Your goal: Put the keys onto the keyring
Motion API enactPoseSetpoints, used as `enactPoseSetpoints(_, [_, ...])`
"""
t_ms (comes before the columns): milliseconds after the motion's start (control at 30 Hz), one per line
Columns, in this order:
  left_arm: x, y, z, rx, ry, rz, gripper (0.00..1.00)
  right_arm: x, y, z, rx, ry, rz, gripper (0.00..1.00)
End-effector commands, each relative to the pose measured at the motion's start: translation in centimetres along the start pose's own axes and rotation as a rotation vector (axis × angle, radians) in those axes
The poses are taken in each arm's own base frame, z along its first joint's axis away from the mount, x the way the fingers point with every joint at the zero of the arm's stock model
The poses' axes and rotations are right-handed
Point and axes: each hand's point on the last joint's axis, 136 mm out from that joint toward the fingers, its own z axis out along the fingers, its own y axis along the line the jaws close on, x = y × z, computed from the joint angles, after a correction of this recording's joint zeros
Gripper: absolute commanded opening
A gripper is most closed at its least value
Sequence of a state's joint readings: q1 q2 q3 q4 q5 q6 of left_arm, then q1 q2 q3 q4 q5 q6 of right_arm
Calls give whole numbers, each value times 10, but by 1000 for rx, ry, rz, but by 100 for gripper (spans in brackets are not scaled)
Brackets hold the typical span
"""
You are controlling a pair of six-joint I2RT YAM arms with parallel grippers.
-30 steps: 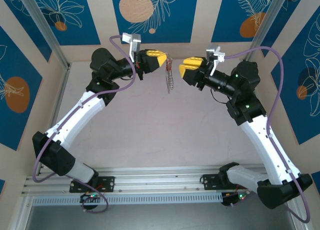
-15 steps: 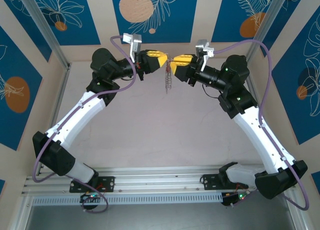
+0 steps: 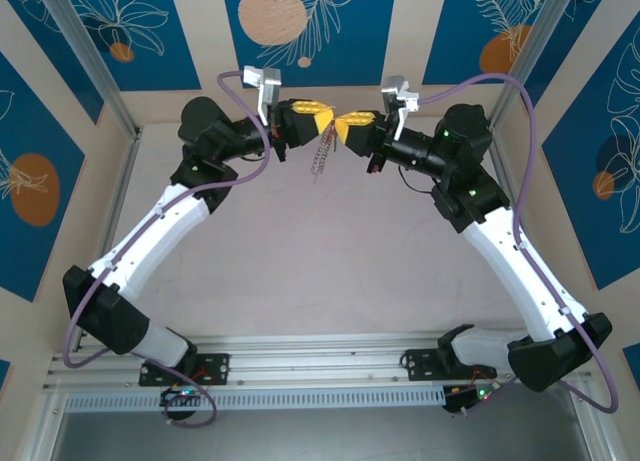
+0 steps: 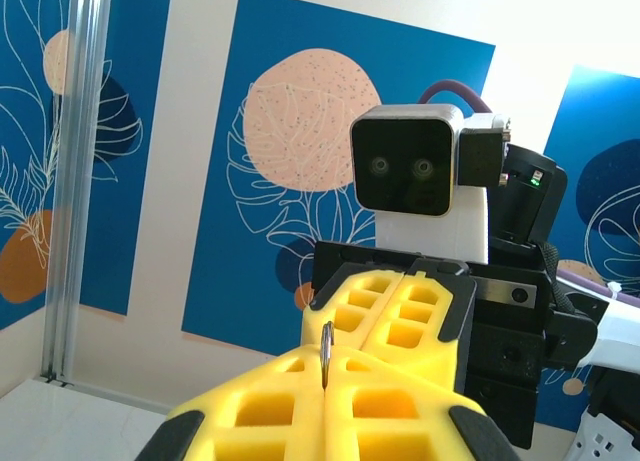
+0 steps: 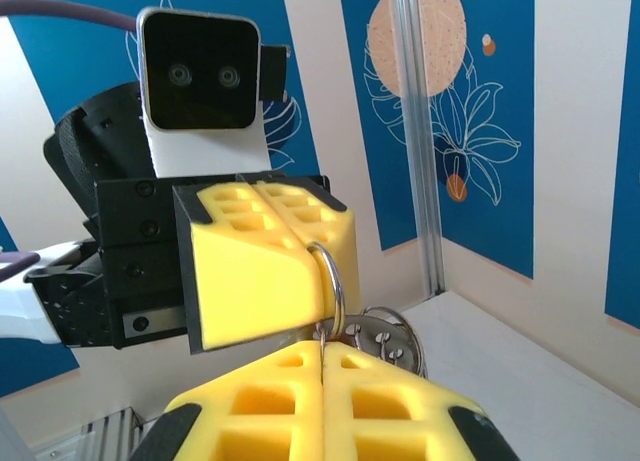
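**Item: keyring.** Flat grey metal oval loop (image 5: 333, 269), with a short string of small silvery pieces (image 5: 388, 333) hanging below it. It is held in the air above the far part of the pale table (image 3: 330, 271), between the two gripper tips. In the left wrist view it shows edge-on (image 4: 326, 353).

**Holder: left gripper** (image 3: 326, 122). Its yellow foam pads are clamped on the loop's near side. The free arc juts past the pad tips and the loop's long axis runs roughly upright.

**Counterpart: right gripper** (image 3: 340, 130). It sits nose to nose with the left one, tips just beside the loop and slightly under its free arc. Its pads (image 5: 250, 401) are pressed together. A thin bright sliver stands up from their seam against the loop's lower end. This may be the blade of the small key, but I cannot tell, since any red head is hidden by the foam.

**Governing relation.** The loop lies straight ahead of and just above the right pads, so the right arm is the one placed to thread. Judgement: the coming move is a fine push of the sliver through the loop's opening, and misalignment could twist the loop in its clamp.
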State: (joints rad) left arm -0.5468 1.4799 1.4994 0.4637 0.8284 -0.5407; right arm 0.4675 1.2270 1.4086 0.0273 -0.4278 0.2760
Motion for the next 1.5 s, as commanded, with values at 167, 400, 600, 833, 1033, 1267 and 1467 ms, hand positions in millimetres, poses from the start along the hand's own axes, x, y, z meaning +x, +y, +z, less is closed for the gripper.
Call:
enactPoseSetpoints(167, [-17, -17, -4, -12, -61, 58, 0, 14, 13, 6, 19, 76, -83, 0])
enactPoseSetpoints(400, [-11, -19, 0, -7, -53, 49, 0, 17, 19, 19, 13, 95, -120, 0])
enactPoseSetpoints(600, [-2, -20, 7, 3, -44, 30, 0, 16, 33, 35, -61, 101, -129, 0])
enactPoseSetpoints(833, [5, -14, 13, -2, -52, 0, 0, 21, 47, 34, -186, 140, -74, 0])
enactPoseSetpoints(1033, [5, -6, 15, -22, -79, -33, 0, 29, 52, 17, -249, 178, -4, 20])
enactPoseSetpoints(1267, [5, -5, 15, -25, -88, -43, 0, 54, 56, -17, -245, 236, 69, 34])
enactPoseSetpoints(1467, [6, -4, 16, -14, -94, -59, 0, 52, 44, -47, -153, 183, 104, 33])
